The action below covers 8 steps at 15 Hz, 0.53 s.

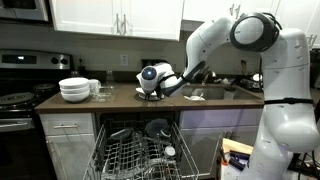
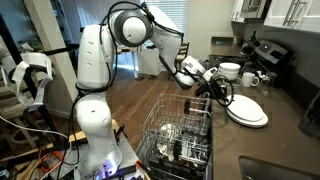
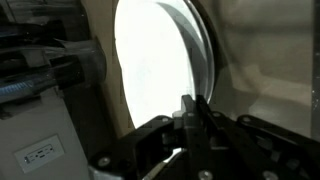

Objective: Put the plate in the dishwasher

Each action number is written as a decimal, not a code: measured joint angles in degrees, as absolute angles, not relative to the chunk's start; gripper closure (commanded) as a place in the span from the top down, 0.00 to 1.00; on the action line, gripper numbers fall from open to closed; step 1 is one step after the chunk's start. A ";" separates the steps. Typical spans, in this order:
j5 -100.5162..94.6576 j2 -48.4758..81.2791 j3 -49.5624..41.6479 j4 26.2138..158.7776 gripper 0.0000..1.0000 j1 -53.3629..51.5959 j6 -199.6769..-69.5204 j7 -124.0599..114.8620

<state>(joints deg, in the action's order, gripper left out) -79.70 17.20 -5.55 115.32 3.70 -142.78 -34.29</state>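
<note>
The gripper fills the wrist view's foreground, its fingers apparently pinched together on the near rim of the white plate. In an exterior view that plate lies at the countertop. The open dishwasher rack waits below, beside the counter edge.

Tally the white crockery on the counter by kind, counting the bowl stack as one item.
plates: at least 2
stack of bowls: 1
mug: 1, small and blurry, so less certain
Total: at least 4
</note>
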 measured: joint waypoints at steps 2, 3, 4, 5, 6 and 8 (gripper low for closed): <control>-79.57 16.59 -5.54 115.36 0.01 3.69 -142.48 -34.29; -79.41 16.30 -5.53 115.49 0.01 3.69 -142.40 -34.29; -79.31 16.08 -5.50 115.72 0.01 3.67 -142.33 -34.29; -79.29 15.92 -5.46 115.94 0.01 3.64 -142.24 -34.29; -79.29 15.79 -5.39 116.12 0.01 3.55 -142.03 -34.29; -79.37 15.63 -5.16 116.44 0.01 3.26 -141.15 -34.30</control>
<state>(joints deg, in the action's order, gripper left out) -79.37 15.63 -5.16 116.44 3.26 -141.15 -34.30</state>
